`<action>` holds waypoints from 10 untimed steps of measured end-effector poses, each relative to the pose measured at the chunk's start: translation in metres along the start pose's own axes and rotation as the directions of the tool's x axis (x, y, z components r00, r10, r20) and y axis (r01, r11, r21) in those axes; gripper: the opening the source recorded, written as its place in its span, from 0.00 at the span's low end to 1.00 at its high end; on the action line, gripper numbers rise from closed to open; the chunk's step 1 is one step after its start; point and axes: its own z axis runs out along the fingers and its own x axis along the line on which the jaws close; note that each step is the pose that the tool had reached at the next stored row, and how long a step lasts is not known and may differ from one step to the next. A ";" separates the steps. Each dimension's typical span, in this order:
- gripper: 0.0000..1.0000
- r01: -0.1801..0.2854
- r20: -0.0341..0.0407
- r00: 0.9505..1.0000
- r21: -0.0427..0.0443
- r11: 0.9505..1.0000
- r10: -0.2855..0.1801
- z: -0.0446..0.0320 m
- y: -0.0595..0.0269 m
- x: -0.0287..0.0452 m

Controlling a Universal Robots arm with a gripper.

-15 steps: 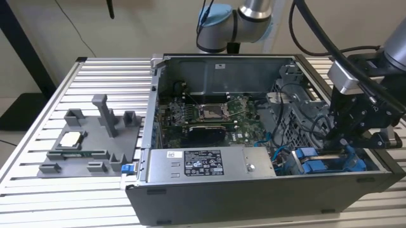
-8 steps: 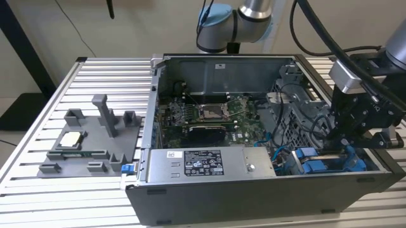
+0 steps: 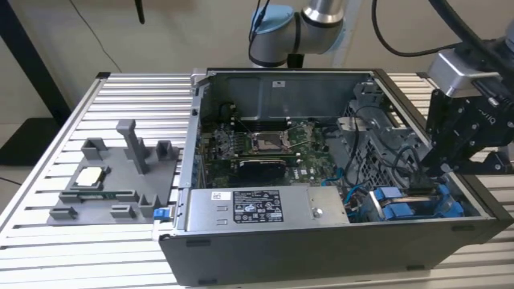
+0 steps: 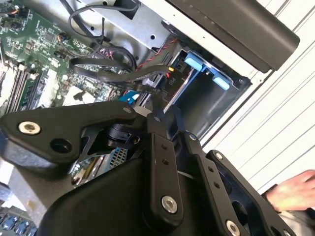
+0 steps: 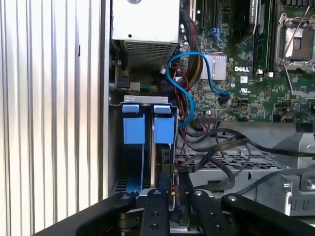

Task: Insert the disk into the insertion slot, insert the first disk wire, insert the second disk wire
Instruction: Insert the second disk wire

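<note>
My fingers [image 5: 170, 196] are slightly parted just off a black wire connector at the rear edge of the disk [image 5: 158, 147]. The disk stands on edge in the drive bay at the computer case's [image 3: 337, 253] front corner, its long axis running into the bay, blue carrier tabs [image 5: 147, 129] facing the motherboard [image 5: 256, 73]. Its label cannot be read.

blue disk carrier [image 5: 164, 129], green motherboard [image 3: 269, 144], black end effector [image 5: 173, 196]

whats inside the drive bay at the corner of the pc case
Inside the drive bay sit blue carriers side by side, the disk edge-on between them. The pincer and black cables cover its connector end.
</note>
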 end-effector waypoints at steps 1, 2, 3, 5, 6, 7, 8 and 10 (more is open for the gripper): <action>0.24 0.000 0.000 1.000 0.000 1.000 0.000 -0.0031 0.0000 -0.0003; 0.24 0.000 0.000 1.000 0.000 1.000 0.000 -0.0061 0.0001 -0.0006; 0.24 0.000 0.000 1.000 0.000 1.000 0.000 -0.0088 0.0001 -0.0009; 0.24 0.000 0.000 1.000 0.000 1.000 0.000 -0.0128 0.0001 -0.0013; 0.24 0.000 0.000 1.000 0.000 1.000 0.000 -0.0141 0.0001 -0.0014; 0.24 0.000 0.000 1.000 0.000 1.000 0.000 -0.0144 0.0001 -0.0014; 0.24 0.000 0.000 1.000 0.000 1.000 0.000 -0.0143 0.0001 -0.0014; 0.24 0.000 0.000 1.000 0.000 1.000 0.000 -0.0143 0.0001 -0.0014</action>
